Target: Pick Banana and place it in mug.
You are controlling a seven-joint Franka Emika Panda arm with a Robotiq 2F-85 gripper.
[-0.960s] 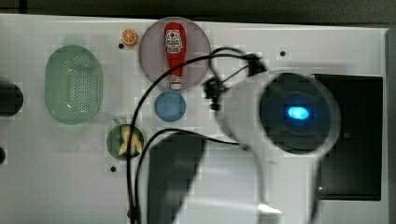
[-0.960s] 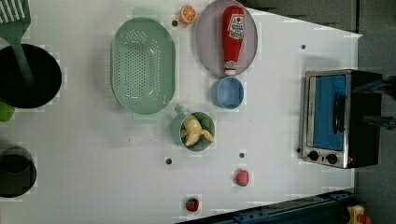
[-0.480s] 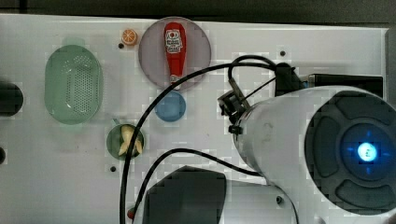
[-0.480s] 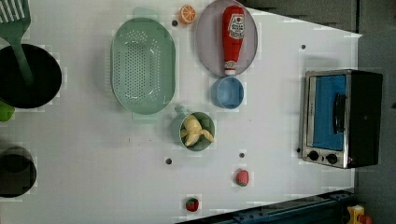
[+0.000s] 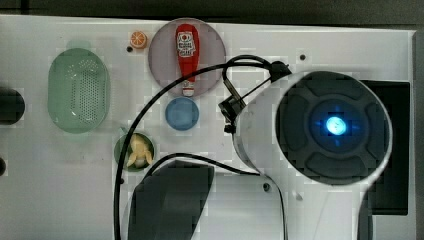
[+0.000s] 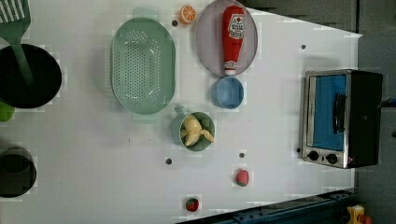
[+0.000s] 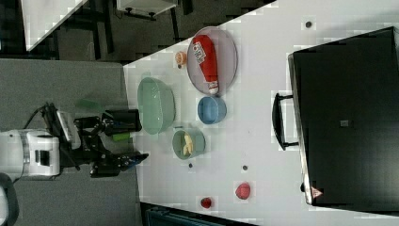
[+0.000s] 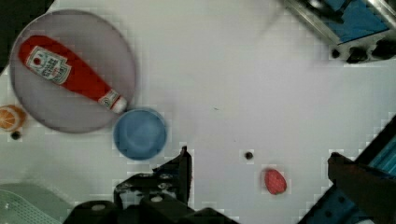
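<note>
Already the banana (image 6: 196, 132) lies inside the mug (image 6: 178, 136), curled against its wall with one end near the rim. The mug stands near the middle of the surface (image 6: 280, 140), just beside the perforated basket (image 6: 143, 65) and close to the blue cup (image 6: 227, 92).

What has changed for you is the arm (image 5: 330, 125). In the top view it bulks larger than a moment ago and has slid toward the top view's right, so it now stands well apart from the mug. In the right view the gripper (image 7: 142, 140) hangs off the surface's edge, beyond the basket, with its fingers (image 8: 180, 168) spread wide and nothing between them. The banana and mug have not shifted meanwhile. You can judge the placing as done: the arm is backing away from a finished job, and no further grasp looks needed.

Count what you have:
- one banana
- one mug
- one blue cup
- one basket
- one grey plate (image 6: 205, 42), carrying one ketchup bottle (image 6: 232, 37)
- one orange slice (image 6: 187, 13) near the far edge
- two small red fruits (image 6: 241, 178) toward the near edge
- one toaster oven (image 6: 338, 116) at the surface's end
</note>
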